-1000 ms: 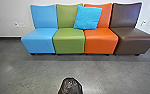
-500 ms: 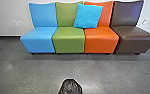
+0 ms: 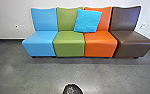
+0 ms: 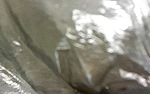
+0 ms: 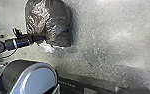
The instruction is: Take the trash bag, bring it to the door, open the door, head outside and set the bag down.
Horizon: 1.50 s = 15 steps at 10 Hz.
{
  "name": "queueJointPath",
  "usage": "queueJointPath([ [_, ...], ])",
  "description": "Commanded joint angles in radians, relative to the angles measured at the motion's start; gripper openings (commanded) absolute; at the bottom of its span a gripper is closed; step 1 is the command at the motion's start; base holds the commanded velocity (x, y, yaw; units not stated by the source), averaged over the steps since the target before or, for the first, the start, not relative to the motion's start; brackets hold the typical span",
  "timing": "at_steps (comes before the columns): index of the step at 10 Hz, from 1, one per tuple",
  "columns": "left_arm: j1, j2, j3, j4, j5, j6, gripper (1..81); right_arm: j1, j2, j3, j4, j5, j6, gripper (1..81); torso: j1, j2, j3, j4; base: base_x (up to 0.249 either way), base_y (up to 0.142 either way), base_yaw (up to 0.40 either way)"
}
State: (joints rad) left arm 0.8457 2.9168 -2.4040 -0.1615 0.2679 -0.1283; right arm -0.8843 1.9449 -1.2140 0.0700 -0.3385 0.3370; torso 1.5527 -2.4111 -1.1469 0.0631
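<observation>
Trash bag (image 3: 72,89) dark, glossy, well wrinkled; the left pincer (image 5: 40,38) was clamped on it, the plastic bunched close at the tips. Could not tell how the right pincer stood. In the left wrist view the bag lay right up against the camera, all folds and hard white glare. A small white patch (image 5: 48,47), material unclear, showed at the bag just beside the left pincer. A thin cable (image 5: 9,55) looped near the left arm (image 5: 20,42), back from the pincer. Grey, mottled floor (image 3: 41,72) ran out beyond pincer and bag. Well ahead of the pincer, four armless chairs stood side by side: blue chair (image 3: 39,46), green chair (image 3: 69,46), orange chair (image 3: 101,46), brown chair (image 3: 133,45). A bright blue cushion (image 3: 87,21) leaned tilted across the green and orange backs. Behind them, farthest from the pincer, a pale wall (image 3: 8,15) with dark baseboard (image 3: 11,40); small wall plates (image 3: 21,27) sat on it past the blue chair's outer side.
</observation>
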Motion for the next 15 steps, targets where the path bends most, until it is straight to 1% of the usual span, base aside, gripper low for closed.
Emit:
queueJointPath([
  [1,-0.113,-0.117,0.148,-0.010,0.131,-0.001,1.0,0.031,-0.021,-0.025,0.013,-0.019,-0.007,81.1,-0.064,0.098,0.097,0.000,0.000,0.000,0.000],
  [4,-0.086,-0.157,0.164,-0.006,0.146,-0.001,1.0,-0.042,0.045,-0.125,0.013,0.044,-0.010,81.1,-0.131,0.203,0.201,0.000,0.000,0.000,0.000],
  [5,-0.078,-0.175,0.178,-0.004,0.184,0.001,1.0,-0.060,0.061,-0.152,0.013,0.055,-0.012,81.1,-0.153,0.237,0.234,0.000,0.000,0.000,0.000],
  [8,-0.035,-0.231,0.218,-0.004,0.188,0.006,1.0,-0.106,0.111,-0.221,0.007,0.076,-0.013,81.1,-0.223,0.344,0.331,0.000,0.000,0.000,0.000],
  [9,-0.021,-0.238,0.220,-0.004,0.188,0.007,1.0,-0.127,0.131,-0.241,0.004,0.079,-0.015,81.1,-0.431,0.667,0.596,0.000,0.000,0.000,0.000],
  [10,-0.004,-0.247,0.239,-0.007,0.185,0.007,1.0,-0.152,0.149,-0.264,0.002,0.101,-0.024,81.1,-0.264,0.404,0.375,0.000,0.000,0.000,0.000],
  [11,0.008,-0.257,0.267,-0.006,0.177,0.007,1.0,-0.174,0.169,-0.284,0.001,0.119,-0.038,81.1,-0.292,0.449,0.388,0.000,0.000,0.000,0.000],
  [12,0.019,-0.264,0.272,-0.006,0.177,0.009,1.0,-0.187,0.180,-0.294,0.001,0.122,-0.044,81.1,-0.319,0.488,0.356,0.000,0.000,0.000,0.000],
  [14,0.061,-0.278,0.270,0.005,0.177,0.012,1.0,-0.233,0.192,-0.295,0.001,0.165,-0.072,81.1,-0.359,0.549,0.372,0.000,0.000,0.000,0.000],
  [15,0.088,-0.284,0.270,0.007,0.175,0.030,1.0,-0.261,0.205,-0.300,-0.001,0.179,-0.073,81.1,-0.381,0.584,0.374,0.000,0.000,0.000,0.000],
])
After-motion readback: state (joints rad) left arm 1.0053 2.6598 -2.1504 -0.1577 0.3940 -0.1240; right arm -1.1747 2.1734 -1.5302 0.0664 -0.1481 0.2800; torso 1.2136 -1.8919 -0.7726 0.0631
